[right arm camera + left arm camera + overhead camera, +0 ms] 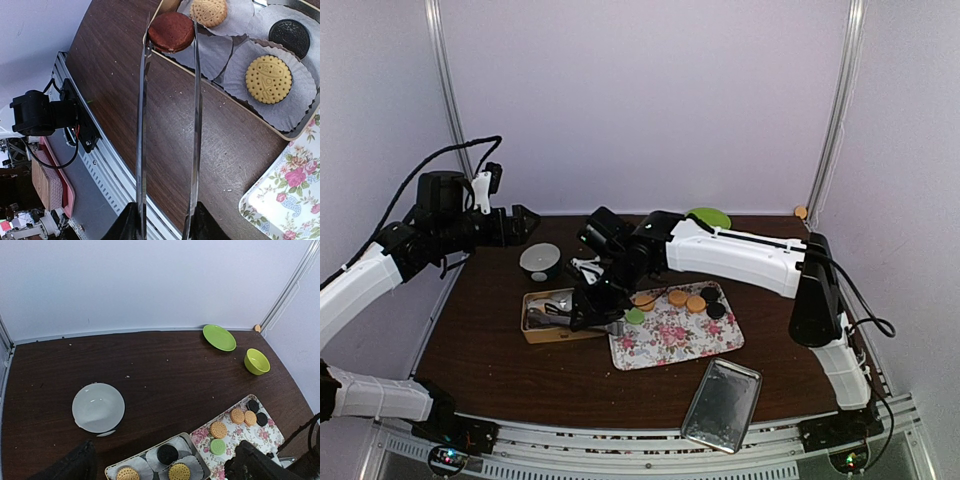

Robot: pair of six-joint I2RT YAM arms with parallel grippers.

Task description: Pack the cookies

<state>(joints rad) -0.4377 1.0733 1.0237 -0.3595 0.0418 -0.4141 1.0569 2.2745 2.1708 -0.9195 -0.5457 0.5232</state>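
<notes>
A metal lid [722, 404] lies nearest. The right gripper [165, 222] clamps tongs [142, 125], which pinch a dark red cookie [171, 31] at the rim of the paper-lined box [560, 335]. Other cookies [687, 299] sit on the floral tray [685, 345]. The left gripper [527, 225] hovers beyond, spread wide.

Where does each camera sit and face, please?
Top external: above, behind the bases, looking down on table, box and floral tray; both arms show.
Left wrist: high, facing the far wall; open left end effector frames the bottom.
Right wrist: low, looking along tongs the right end effector clamps on a dark red cookie.
Shared: all see box and tray.
</notes>
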